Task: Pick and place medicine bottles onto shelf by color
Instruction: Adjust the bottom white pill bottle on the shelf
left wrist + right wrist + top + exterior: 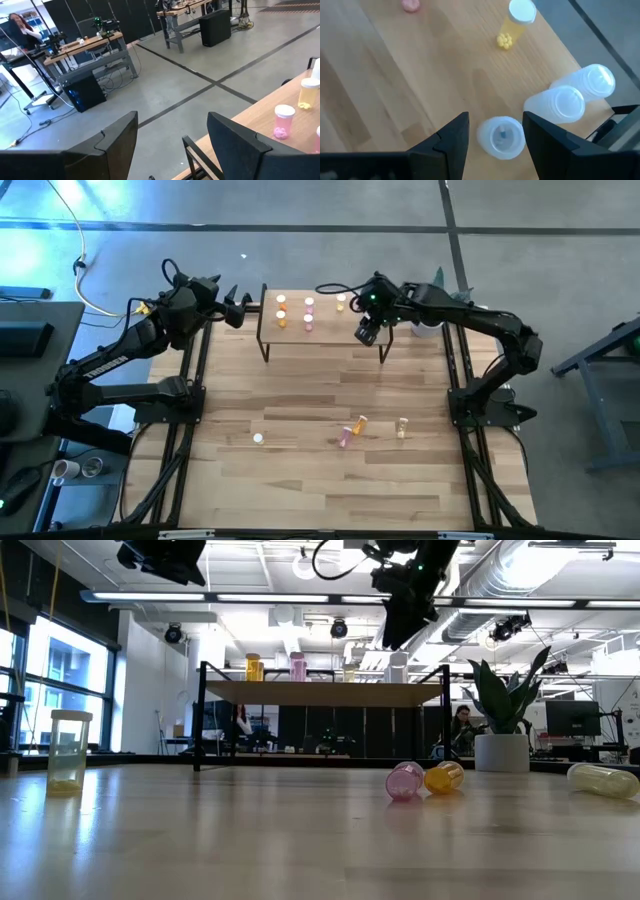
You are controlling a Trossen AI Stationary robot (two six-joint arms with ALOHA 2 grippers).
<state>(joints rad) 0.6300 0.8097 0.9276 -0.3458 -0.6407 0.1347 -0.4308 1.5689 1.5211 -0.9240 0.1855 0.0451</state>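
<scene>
The shelf [320, 336] stands at the table's far side. On it are orange bottles [281, 310], pink bottles [309, 313] and a yellow bottle [515, 22], with two clear bottles [570, 95] upright near its right end. My right gripper [496, 131] hangs over that end, part open just above a third clear bottle [501, 136]. My left gripper [243, 308] waits open off the shelf's left end, holding nothing. More bottles sit on the table in front: one upright [258, 438], and a pink [345, 437], an orange [360, 423] and a pale one [402, 427] lying down. My right gripper has the clear bottle just below its two fingers, which are held apart. The fingers come slanting down from above. The bottle stands upright, cap up. Its base is on the shelf board [395, 75].
A potted plant [503, 735] stands beyond the shelf's right end. The two clear bottles stand close beside my right gripper, toward the shelf's edge. The wide table top [320, 480] lies in front of the shelf.
</scene>
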